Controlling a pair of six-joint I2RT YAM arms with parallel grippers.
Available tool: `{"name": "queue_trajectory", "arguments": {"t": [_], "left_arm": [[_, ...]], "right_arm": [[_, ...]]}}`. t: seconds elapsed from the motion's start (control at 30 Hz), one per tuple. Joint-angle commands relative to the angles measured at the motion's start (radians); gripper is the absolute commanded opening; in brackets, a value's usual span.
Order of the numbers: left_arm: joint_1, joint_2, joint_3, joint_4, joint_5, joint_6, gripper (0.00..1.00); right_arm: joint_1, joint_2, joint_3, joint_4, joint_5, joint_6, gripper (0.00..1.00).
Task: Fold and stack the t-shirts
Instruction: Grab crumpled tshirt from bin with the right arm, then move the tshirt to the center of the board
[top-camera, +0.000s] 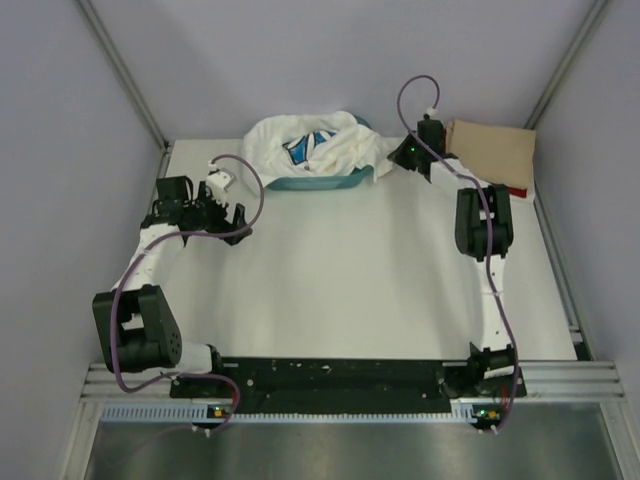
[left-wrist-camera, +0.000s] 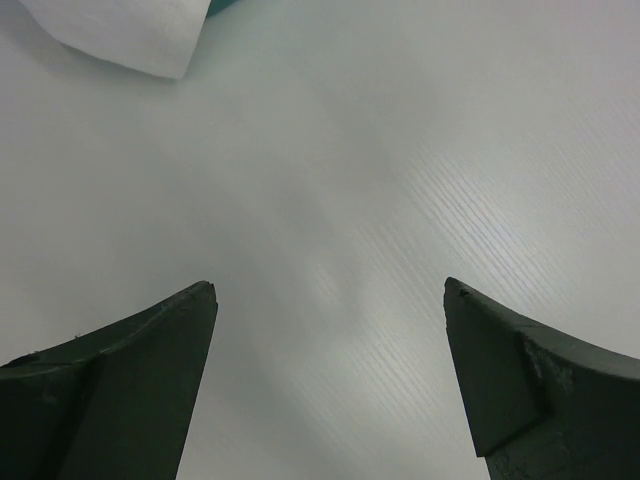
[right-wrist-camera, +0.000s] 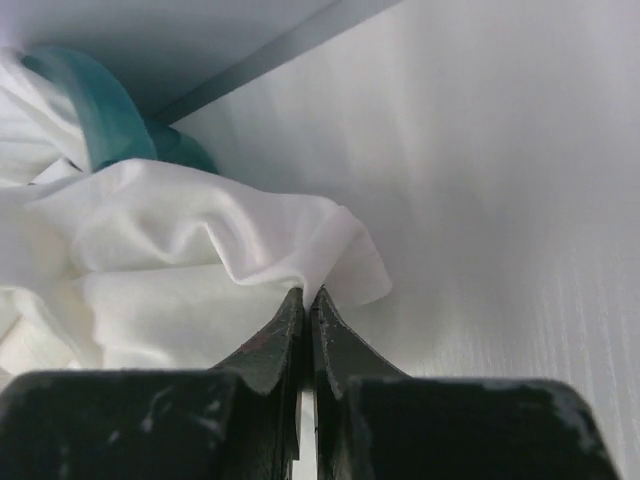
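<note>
A crumpled white t-shirt (top-camera: 315, 150) with a blue print lies heaped in and over the teal tub (top-camera: 318, 183) at the back of the table. My right gripper (top-camera: 412, 152) is at the shirt's right edge, and in the right wrist view its jaws (right-wrist-camera: 305, 295) are shut on a fold of the white cloth (right-wrist-camera: 200, 250). A folded tan t-shirt (top-camera: 492, 152) lies at the back right with a red t-shirt (top-camera: 518, 190) peeking from under it. My left gripper (top-camera: 222, 178) hovers open over bare table left of the tub, holding nothing (left-wrist-camera: 330, 290).
The teal tub rim (right-wrist-camera: 95, 105) shows behind the cloth in the right wrist view. A corner of white cloth (left-wrist-camera: 130, 35) lies at the top left of the left wrist view. Grey walls enclose the white table (top-camera: 350, 280) on three sides.
</note>
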Motion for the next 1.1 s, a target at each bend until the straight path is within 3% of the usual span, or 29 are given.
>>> {"name": "queue_trajectory", "arguments": {"t": [0.0, 0.17, 0.37, 0.57, 0.8, 1.07], "left_arm": [[0.001, -0.008, 0.032, 0.013, 0.002, 0.017, 0.99], [0.000, -0.021, 0.030, 0.036, -0.036, -0.002, 0.99], [0.001, -0.037, 0.047, 0.040, -0.097, -0.020, 0.99], [0.001, -0.060, 0.042, 0.066, -0.177, -0.039, 0.99], [0.001, -0.086, 0.058, 0.059, -0.189, -0.037, 0.99], [0.003, -0.172, 0.053, 0.061, -0.145, -0.016, 0.99]], "right_arm": [[-0.006, -0.202, 0.075, 0.048, 0.013, -0.083, 0.00], [0.014, -0.346, 0.137, 0.095, -0.021, -0.139, 0.00], [0.112, -0.470, 0.218, 0.332, -0.196, -0.165, 0.00], [0.180, -0.588, 0.307, 0.601, -0.406, 0.045, 0.00], [0.198, -0.906, 0.053, 0.872, -0.458, 0.131, 0.00], [0.200, -1.294, -0.293, 0.868, -0.507, 0.073, 0.00]]}}
